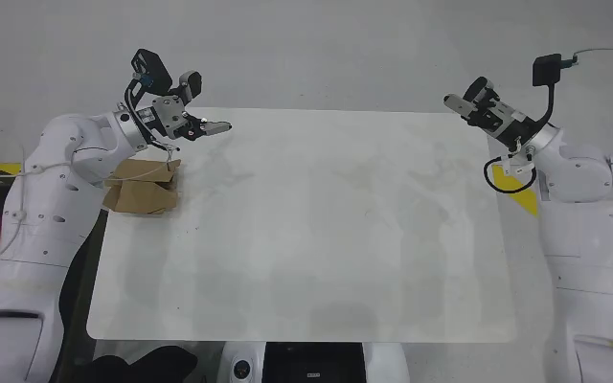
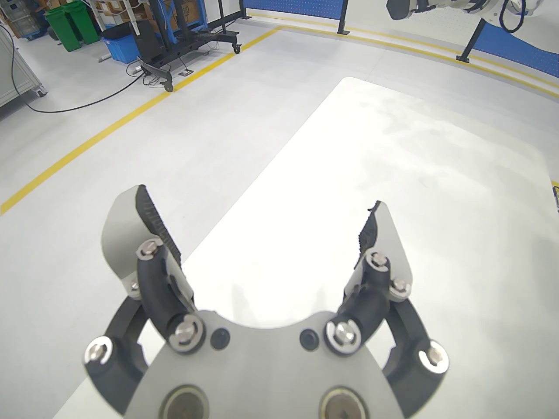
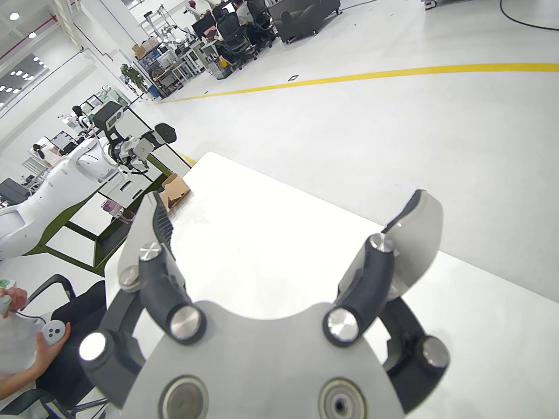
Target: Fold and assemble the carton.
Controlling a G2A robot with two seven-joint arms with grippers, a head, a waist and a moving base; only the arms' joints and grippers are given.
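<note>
A brown cardboard carton (image 1: 144,187) with raised flaps sits at the table's left edge, partly overhanging it; it is also seen far off as the carton (image 3: 174,189) at the table corner. My left gripper (image 1: 206,126) hangs open above the table's back left corner, just beyond the carton, holding nothing; its own view shows the left gripper (image 2: 260,198) with jaws wide apart over bare tabletop. My right gripper (image 1: 460,103) is open and empty above the back right corner, far from the carton, and its own view shows the right gripper (image 3: 284,196) spread wide.
The white table (image 1: 306,239) has rounded corners and a broad bare top between the two arms. Grey floor with yellow lines surrounds it. Racks and bins stand well away in the room.
</note>
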